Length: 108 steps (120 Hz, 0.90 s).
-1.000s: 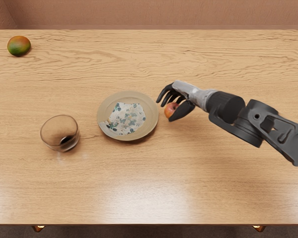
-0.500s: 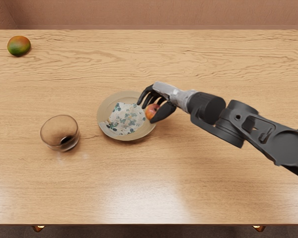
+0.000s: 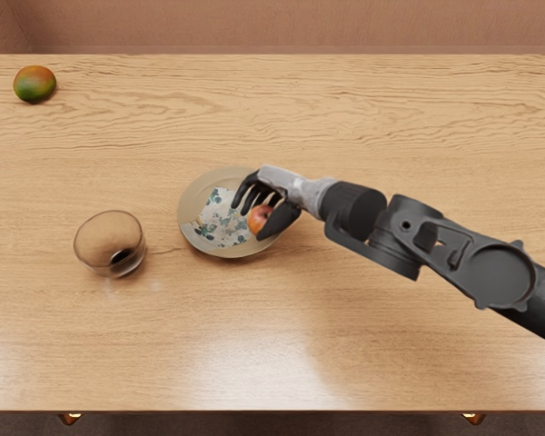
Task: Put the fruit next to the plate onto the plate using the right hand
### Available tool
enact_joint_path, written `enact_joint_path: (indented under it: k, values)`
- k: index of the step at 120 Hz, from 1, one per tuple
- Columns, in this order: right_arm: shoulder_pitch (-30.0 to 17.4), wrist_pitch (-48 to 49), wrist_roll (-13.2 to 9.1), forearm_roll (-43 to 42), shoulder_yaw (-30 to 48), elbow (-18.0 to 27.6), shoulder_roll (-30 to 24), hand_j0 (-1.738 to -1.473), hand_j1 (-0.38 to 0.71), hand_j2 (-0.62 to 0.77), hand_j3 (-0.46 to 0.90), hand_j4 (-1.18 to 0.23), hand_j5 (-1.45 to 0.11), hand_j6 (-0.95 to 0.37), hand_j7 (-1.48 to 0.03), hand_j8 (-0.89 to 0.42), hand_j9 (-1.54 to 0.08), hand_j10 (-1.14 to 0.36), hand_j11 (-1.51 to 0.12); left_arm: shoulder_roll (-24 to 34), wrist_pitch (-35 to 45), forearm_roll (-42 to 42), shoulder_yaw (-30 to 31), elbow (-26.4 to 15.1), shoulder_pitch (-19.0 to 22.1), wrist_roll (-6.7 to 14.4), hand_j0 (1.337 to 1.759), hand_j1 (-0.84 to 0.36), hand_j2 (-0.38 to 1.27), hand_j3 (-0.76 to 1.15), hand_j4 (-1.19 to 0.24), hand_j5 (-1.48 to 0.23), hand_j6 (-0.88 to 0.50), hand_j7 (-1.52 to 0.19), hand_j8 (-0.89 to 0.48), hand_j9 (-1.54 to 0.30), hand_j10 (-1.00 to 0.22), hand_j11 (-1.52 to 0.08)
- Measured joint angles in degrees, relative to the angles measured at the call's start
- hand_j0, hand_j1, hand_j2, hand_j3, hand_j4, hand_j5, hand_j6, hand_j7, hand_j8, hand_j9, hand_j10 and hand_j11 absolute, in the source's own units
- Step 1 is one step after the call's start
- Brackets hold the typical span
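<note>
Gripping a small reddish fruit with the right hand, with fingers curled over its top and far side and thumb tucked at the near side. Closed snugly round it, nothing slack. Reaching in from the right, with the forearm low and slanted across the table.

Held over the right part of the plate, inside the rim. Cannot tell whether resting on the plate or just above it. Probably kept clamped because not yet let go; judged at the set-down step, with release left to do. Gripped from above, likely so as to open upward without nudging the plate.

Closer to the right rim than to the plate's middle, so could roll off to the right once freed. Safer to ease a little further left before opening.

Plate well in from every table edge. Glass bowl to the left of the plate, near but apart, out of the way. Other fruit at the far left corner, well apart, close to the left edge, not part of this. Plenty of bare table right of and nearer than the plate for pulling the arm back. No left hand in view.
</note>
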Motion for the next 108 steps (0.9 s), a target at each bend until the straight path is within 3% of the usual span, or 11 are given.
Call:
enact_joint_path:
  k: [12,34,52,68,80,94,108]
  values:
    - [0.1,0.0,0.0,0.1,-0.2,-0.1,0.1,-1.657,0.23,0.04,0.00,-0.53,-0.70,-0.54,-0.70,-0.42,-0.70,-0.45,-0.70,0.0,0.0,0.0,0.0,0.0,0.0,0.0,1.658,0.34,0.00,0.00,-0.01,-0.02,-0.01,-0.02,-0.01,-0.02,-0.01,-0.02]
    - [0.5,0.3,0.0,1.0,1.0,0.0,-0.3,-1.658,-0.06,0.01,0.00,-0.26,-0.34,-0.26,-0.34,-0.21,-0.34,-0.22,-0.34,0.0,0.0,0.0,0.0,0.0,0.0,0.0,1.658,0.34,0.00,0.00,-0.01,-0.02,-0.01,-0.02,-0.01,-0.02,-0.01,-0.02]
    - [1.9,4.7,0.0,10.1,3.5,0.2,-2.7,-1.658,-0.21,0.00,0.00,-0.13,-0.16,-0.13,-0.16,-0.10,-0.16,-0.11,-0.16,0.0,0.0,0.0,0.0,0.0,0.0,0.0,1.658,0.34,0.00,0.00,-0.01,-0.02,-0.01,-0.02,-0.01,-0.02,-0.01,-0.02]
    - [1.6,7.2,0.0,20.3,5.8,0.3,-5.8,-1.658,-0.28,0.00,0.00,-0.07,-0.08,-0.07,-0.08,-0.05,-0.09,-0.06,-0.08,0.0,0.0,0.0,0.0,0.0,0.0,0.0,1.658,0.34,0.00,0.00,-0.01,-0.02,-0.01,-0.02,-0.01,-0.02,-0.01,-0.02]
    - [-1.5,11.3,0.0,26.9,10.0,0.2,-10.1,-1.658,-0.31,0.00,0.00,-0.04,-0.05,-0.04,-0.05,-0.03,-0.05,-0.03,-0.05,0.0,0.0,0.0,0.0,0.0,0.0,0.0,1.658,0.34,0.00,0.00,-0.01,-0.02,-0.01,-0.02,-0.01,-0.02,-0.01,-0.02]
    - [-7.1,19.6,0.0,30.3,18.7,-0.5,-14.9,-1.658,-0.32,0.00,0.00,-0.02,-0.03,-0.02,-0.03,-0.02,-0.03,-0.02,-0.03,0.0,0.0,0.0,0.0,-0.2,0.0,0.0,1.658,0.34,0.00,0.00,-0.01,-0.02,-0.01,-0.02,-0.01,-0.02,-0.01,-0.02]
    - [-9.8,26.9,0.0,31.4,25.6,-4.8,-17.0,-1.658,-0.34,0.00,0.00,-0.01,-0.02,-0.01,-0.02,-0.01,-0.02,-0.01,-0.02,0.0,-0.1,-0.1,0.0,-0.6,0.0,0.0,1.658,0.34,0.00,0.00,-0.01,-0.02,-0.01,-0.02,-0.01,-0.02,-0.01,-0.02]
